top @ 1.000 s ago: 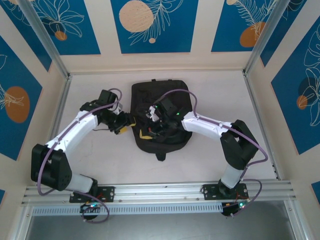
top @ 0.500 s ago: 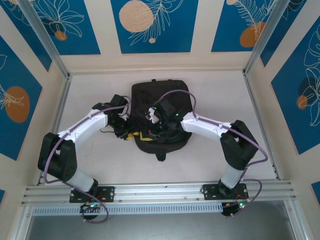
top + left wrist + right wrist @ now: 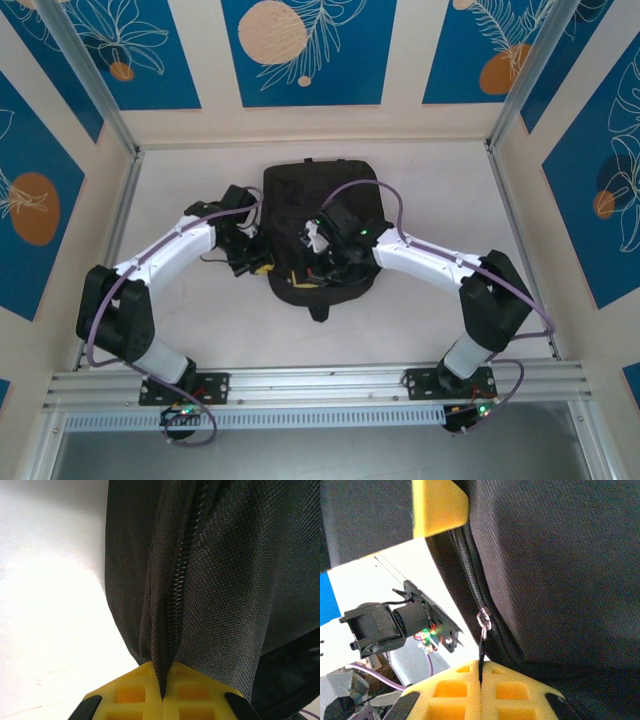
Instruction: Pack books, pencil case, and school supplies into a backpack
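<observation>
Backpack (image 3: 292, 195) seam in left claw (image 3: 162, 691); right claw (image 3: 481, 677) clamps zipper pull (image 3: 482, 621).

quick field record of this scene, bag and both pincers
backpack: black, lying flat mid-table
table: white
left pincer: shut, pinching backpack fabric at the zip seam on the bag's left edge
zip: teeth run along the seam straight into the left pincer
right pincer: shut on the zip pull, its black tab clamped between the yellow pads
stage: both pincers gripping at the zip
</observation>
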Robot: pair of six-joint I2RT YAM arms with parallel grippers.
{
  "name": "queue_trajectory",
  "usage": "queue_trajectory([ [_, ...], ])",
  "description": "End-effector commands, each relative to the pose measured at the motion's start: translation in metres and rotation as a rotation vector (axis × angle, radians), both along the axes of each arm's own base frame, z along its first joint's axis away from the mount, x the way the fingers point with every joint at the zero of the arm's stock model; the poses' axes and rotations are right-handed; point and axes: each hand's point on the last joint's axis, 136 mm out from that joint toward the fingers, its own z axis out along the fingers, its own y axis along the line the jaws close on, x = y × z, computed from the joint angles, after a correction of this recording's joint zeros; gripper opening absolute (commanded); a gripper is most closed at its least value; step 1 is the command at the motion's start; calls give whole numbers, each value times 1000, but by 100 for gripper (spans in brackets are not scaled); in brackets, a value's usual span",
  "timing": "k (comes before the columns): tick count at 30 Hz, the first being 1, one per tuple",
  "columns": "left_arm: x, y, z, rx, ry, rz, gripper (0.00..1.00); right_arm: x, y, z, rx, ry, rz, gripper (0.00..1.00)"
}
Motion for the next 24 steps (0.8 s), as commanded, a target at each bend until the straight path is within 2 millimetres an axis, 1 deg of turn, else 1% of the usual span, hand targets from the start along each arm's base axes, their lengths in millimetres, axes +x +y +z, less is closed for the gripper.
queue_trajectory([
  [1, 5, 19, 8, 74, -40, 7, 0, -12, -18, 0, -26, 17, 11, 0],
  [7, 6, 24, 12, 95, -67, -2, 0, -16, -37, -9, -66, 21, 18, 0],
  [12, 10, 39, 14, 177, -97, -9, 0, -10, -56, -10, -96, -7, 13, 0],
  [14, 15, 43, 20, 201, -125, -15, 0, -9, -58, -6, -87, -14, 13, 0],
  [16, 21, 49, 26, 244, -156, -28, 0, -11, -51, 2, -50, -21, 44, 0],
  [19, 35, 61, 38, 334, -207, -43, 0, -13, -31, 14, 4, -13, 77, 0],
  [22, 50, 70, 46, 404, -239, -49, 0, -8, -5, 22, 44, 8, 89, 0],
  [24, 60, 77, 51, 436, -252, -29, 0, 1, 16, 26, 74, 16, 69, 0],
])
